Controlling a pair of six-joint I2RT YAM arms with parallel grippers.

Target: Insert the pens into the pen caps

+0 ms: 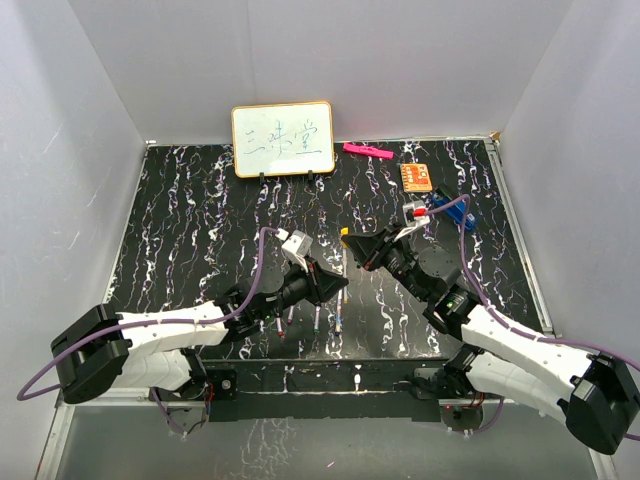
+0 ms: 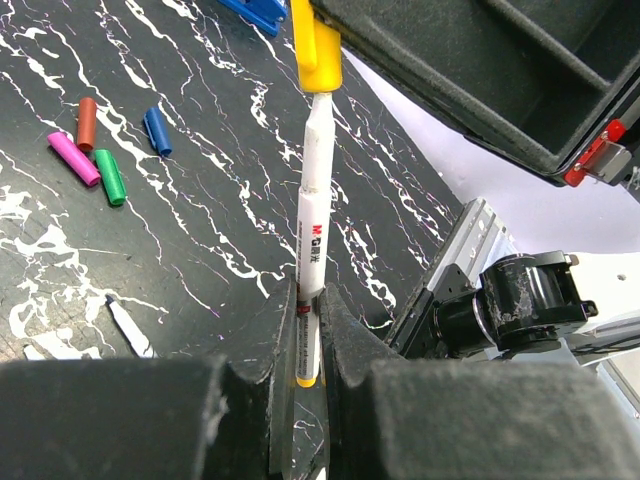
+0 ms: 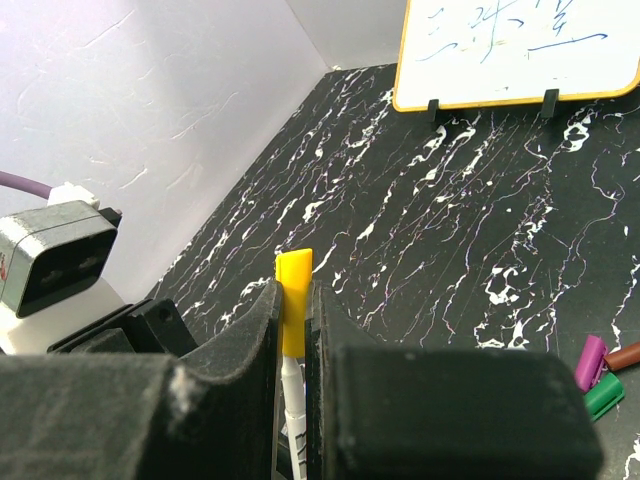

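Observation:
My left gripper (image 1: pixel 338 284) (image 2: pixel 308 300) is shut on the yellow-ended tail of a white pen (image 2: pixel 312 215). My right gripper (image 1: pixel 350 242) (image 3: pixel 293 292) is shut on the yellow cap (image 3: pixel 294 300) (image 2: pixel 317 50) (image 1: pixel 344 232). The pen's narrow front end (image 3: pixel 292 385) sits in the cap's mouth, and both are held above the table. Red-brown (image 2: pixel 87 123), magenta (image 2: pixel 73 158), green (image 2: pixel 110 177) and blue (image 2: pixel 157 131) caps lie together on the table. Several other pens (image 1: pixel 318 318) lie near the left arm.
A small whiteboard (image 1: pixel 283 140) stands at the back. A pink marker (image 1: pixel 367 151), an orange board (image 1: pixel 417 177) and a blue clip-like object (image 1: pixel 443 203) lie at the back right. White walls enclose the black marbled table (image 1: pixel 180 230).

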